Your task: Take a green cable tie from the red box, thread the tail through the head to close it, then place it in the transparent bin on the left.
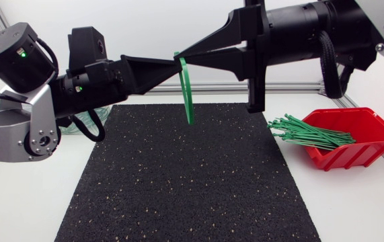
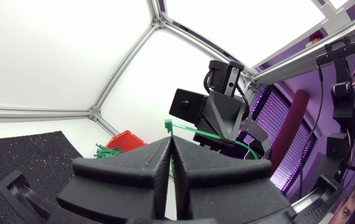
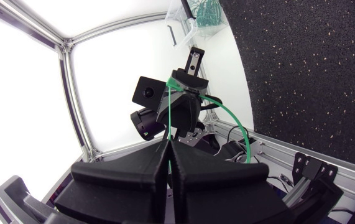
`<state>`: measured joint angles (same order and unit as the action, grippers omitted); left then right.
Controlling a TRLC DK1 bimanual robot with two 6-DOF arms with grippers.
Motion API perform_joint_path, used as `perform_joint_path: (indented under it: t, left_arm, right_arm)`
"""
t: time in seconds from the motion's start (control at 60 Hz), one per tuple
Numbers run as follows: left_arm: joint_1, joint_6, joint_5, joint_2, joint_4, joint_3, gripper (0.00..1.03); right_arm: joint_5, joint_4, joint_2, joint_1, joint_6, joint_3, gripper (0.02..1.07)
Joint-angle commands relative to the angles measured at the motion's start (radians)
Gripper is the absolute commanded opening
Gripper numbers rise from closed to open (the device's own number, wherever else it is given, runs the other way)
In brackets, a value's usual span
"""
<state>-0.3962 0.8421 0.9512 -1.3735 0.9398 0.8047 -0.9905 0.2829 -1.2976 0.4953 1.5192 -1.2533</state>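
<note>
Left end effector point(image 1: 176, 62) and right end effector point(image 1: 184, 55) tight on green tie point(image 1: 189, 101) above mat point(image 1: 178, 181)

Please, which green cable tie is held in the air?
The cable tie pinched between left hand and right hand above the mat; the bundle lies in the red box.

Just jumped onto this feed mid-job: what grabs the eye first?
The left pincer and right pincer meet tip to tip above the black mat, both clamped on one green cable tie that hangs down between them. At the head view's right, a red box bristles with more green ties.
</note>
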Motion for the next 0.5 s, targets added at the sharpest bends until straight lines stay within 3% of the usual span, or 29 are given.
perform_joint_path:
  t: [0.0, 0.483]
  left_arm:
    - [-0.009, 0.011, -0.005, 0.001, 0.014, -0.012, 0.03]
    - [-0.039, -0.003, -0.003, 0.021, 0.014, -0.025, 0.03]
  right_arm:
    - [0.004, -0.014, 0.003, -0.009, 0.032, 0.026, 0.07]
    - [0.007, -0.027, -0.005, -0.015, 0.032, 0.031, 0.07]
